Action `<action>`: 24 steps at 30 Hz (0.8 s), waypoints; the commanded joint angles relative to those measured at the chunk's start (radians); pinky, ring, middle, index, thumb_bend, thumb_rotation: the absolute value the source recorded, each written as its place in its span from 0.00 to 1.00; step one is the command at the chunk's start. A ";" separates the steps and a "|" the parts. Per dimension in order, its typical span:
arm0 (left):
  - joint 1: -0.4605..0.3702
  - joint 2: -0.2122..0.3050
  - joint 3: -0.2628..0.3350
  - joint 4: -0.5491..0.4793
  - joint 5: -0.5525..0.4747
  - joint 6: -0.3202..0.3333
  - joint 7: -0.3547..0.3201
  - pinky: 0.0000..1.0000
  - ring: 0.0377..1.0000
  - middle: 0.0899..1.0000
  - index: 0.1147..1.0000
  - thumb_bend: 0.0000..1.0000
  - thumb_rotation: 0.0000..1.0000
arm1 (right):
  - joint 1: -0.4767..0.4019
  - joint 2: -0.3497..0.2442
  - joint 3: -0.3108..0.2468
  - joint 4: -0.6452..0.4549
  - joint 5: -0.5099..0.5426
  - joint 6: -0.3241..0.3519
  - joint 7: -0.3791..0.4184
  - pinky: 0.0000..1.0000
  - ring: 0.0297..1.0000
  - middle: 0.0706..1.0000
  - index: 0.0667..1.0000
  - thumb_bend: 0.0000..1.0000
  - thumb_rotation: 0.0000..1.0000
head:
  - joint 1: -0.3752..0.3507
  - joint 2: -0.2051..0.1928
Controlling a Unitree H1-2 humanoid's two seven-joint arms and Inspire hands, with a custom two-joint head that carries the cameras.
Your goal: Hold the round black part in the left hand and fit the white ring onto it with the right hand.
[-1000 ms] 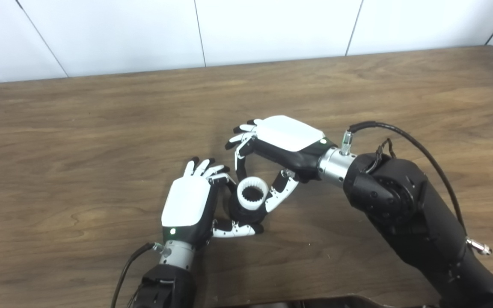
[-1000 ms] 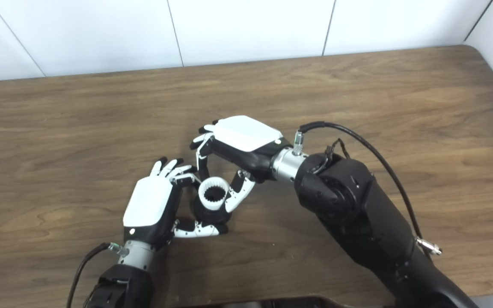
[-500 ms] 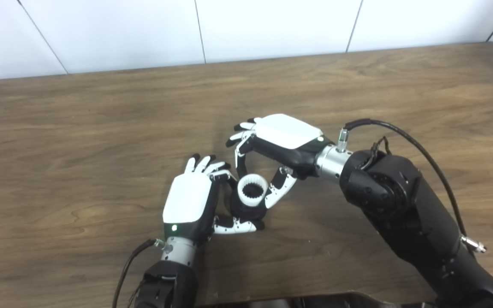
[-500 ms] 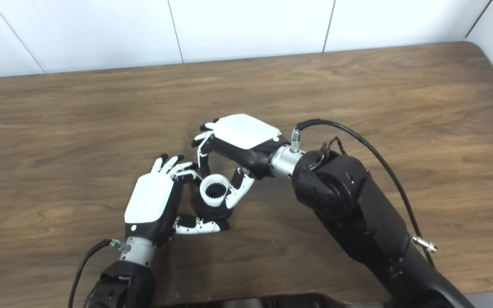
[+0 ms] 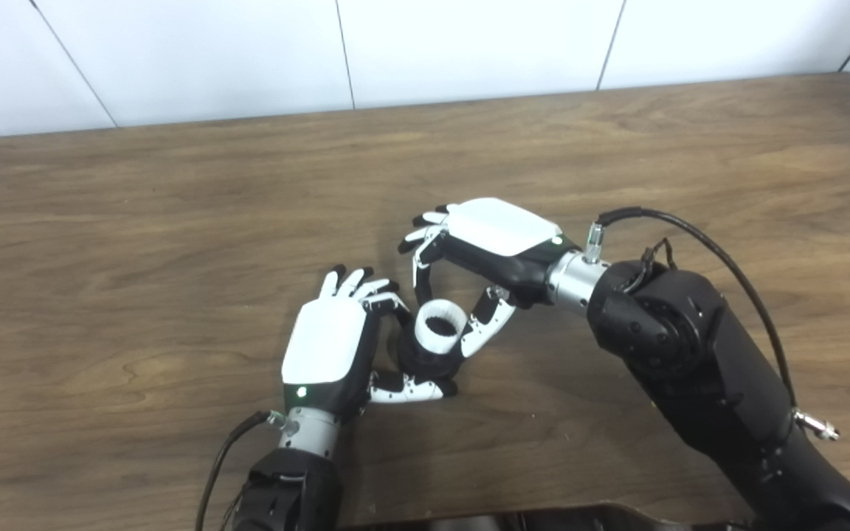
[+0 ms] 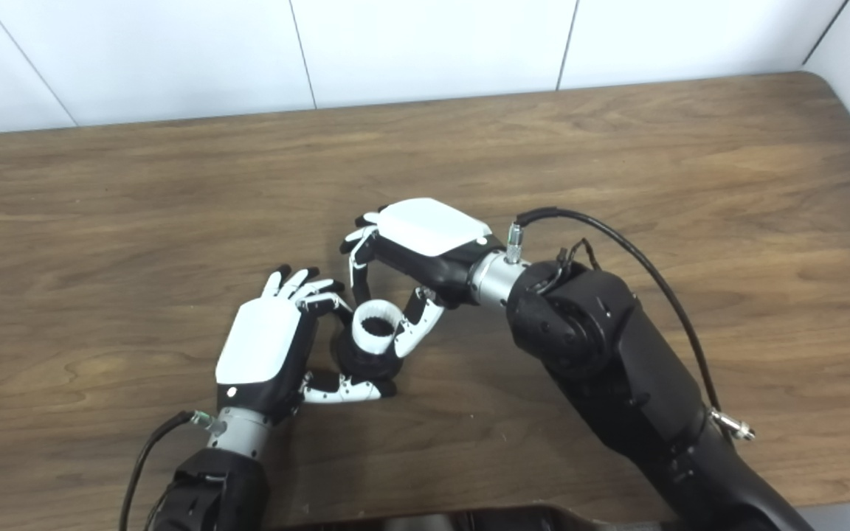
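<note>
The round black part [image 5: 425, 359] rests low on the wooden table [image 5: 174, 221], held between the fingers and thumb of my left hand [image 5: 330, 350]. The white toothed ring [image 5: 440, 327] sits on top of it, pinched between a finger and the thumb of my right hand [image 5: 488, 243], which reaches in from the right. In the right eye view the white ring [image 6: 376, 325] sits over the black part [image 6: 361, 359], between the left hand [image 6: 266, 350] and the right hand [image 6: 425, 240]. How deep the ring sits on the part is hidden by the fingers.
A black cable [image 5: 698, 243] loops over my right forearm [image 5: 690, 354]. The table's far edge meets a white panelled wall [image 5: 425, 51]. A dark edge shows at the bottom of the picture [image 5: 543, 516].
The right hand has shifted slightly right and the ring has tipped a little on the black part. The left hand has stayed in place.
</note>
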 commanded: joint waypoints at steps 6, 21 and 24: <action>0.008 -0.007 -0.015 0.008 0.018 0.008 -0.042 1.00 0.92 0.79 0.42 0.52 0.05 | -0.021 0.012 -0.006 -0.022 -0.003 -0.020 -0.015 1.00 0.96 0.85 0.45 0.52 0.14 | 0.002 0.002; 0.004 -0.013 -0.012 0.012 0.026 0.000 -0.044 1.00 0.91 0.79 0.42 0.52 0.05 | -0.031 0.020 -0.006 -0.037 0.001 -0.020 -0.007 1.00 0.96 0.85 0.45 0.52 0.14 | 0.006 0.002; 0.004 -0.015 -0.012 0.015 0.026 0.000 -0.042 1.00 0.92 0.79 0.42 0.52 0.05 | -0.031 0.020 -0.007 -0.037 0.001 -0.021 -0.009 1.00 0.96 0.85 0.45 0.52 0.14 | 0.007 0.001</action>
